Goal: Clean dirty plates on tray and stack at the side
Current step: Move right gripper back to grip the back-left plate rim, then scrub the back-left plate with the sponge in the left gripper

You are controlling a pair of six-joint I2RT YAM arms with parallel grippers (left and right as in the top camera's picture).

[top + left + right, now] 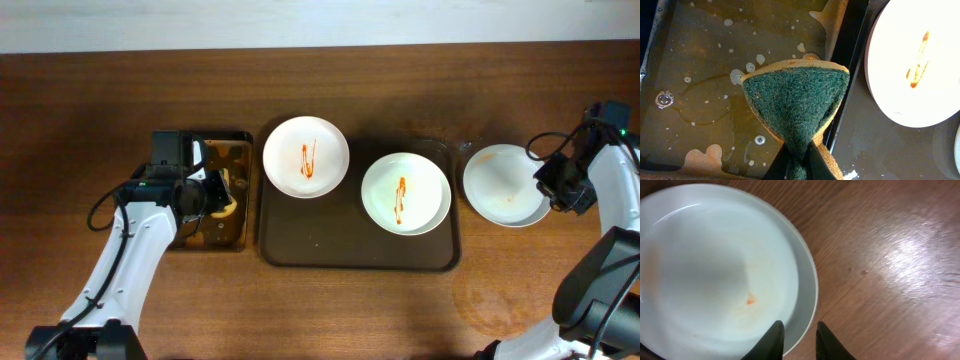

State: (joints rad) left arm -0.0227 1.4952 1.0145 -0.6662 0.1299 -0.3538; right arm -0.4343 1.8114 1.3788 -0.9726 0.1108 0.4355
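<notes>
The dark brown tray [350, 250] lies mid-table. One sauce-streaked plate [306, 157] overlaps its far left corner and also shows in the left wrist view [915, 65]. A second streaked plate [405, 193] sits on the tray's right half. The third plate [507, 185], bluish with a faint orange speck, rests on the table right of the tray [715, 270]. My left gripper [799, 165] is shut on a green-and-yellow sponge [795, 100] over the small black tray [210, 235]. My right gripper [797, 335] is open, and its fingers straddle the third plate's right rim.
The small black tray [690, 100] holds brownish soapy water with foam. Its rim [845, 80] runs beside the dark brown tray [875, 145]. A wet smear [490, 295] marks the wood in front of the third plate. Cables trail by both arms.
</notes>
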